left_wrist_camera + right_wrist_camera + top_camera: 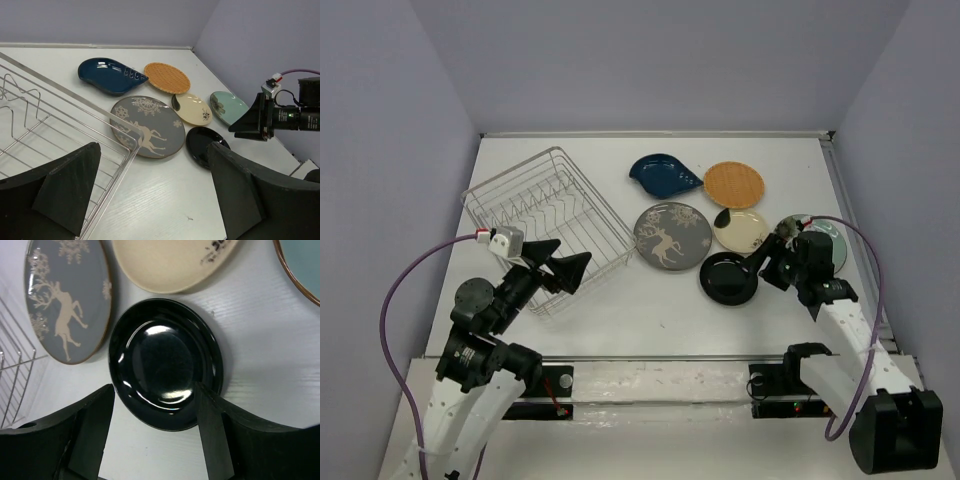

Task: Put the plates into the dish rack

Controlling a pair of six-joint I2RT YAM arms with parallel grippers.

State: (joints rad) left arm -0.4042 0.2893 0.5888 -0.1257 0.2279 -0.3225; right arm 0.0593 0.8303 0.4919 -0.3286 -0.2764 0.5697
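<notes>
Since the right hand (154, 390) hangs open and empty over the black plate (165, 360), its rim should be pinched squarely.

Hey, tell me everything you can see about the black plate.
The black plate is small, round and glossy, like glazed ceramic, with a shallow well, a raised rim and light reflections. It lies flat, right side up, on the white table, close beside the deer plate and the cream plate. The open right gripper is above it, a finger on either side; contact isn't clear.
</notes>
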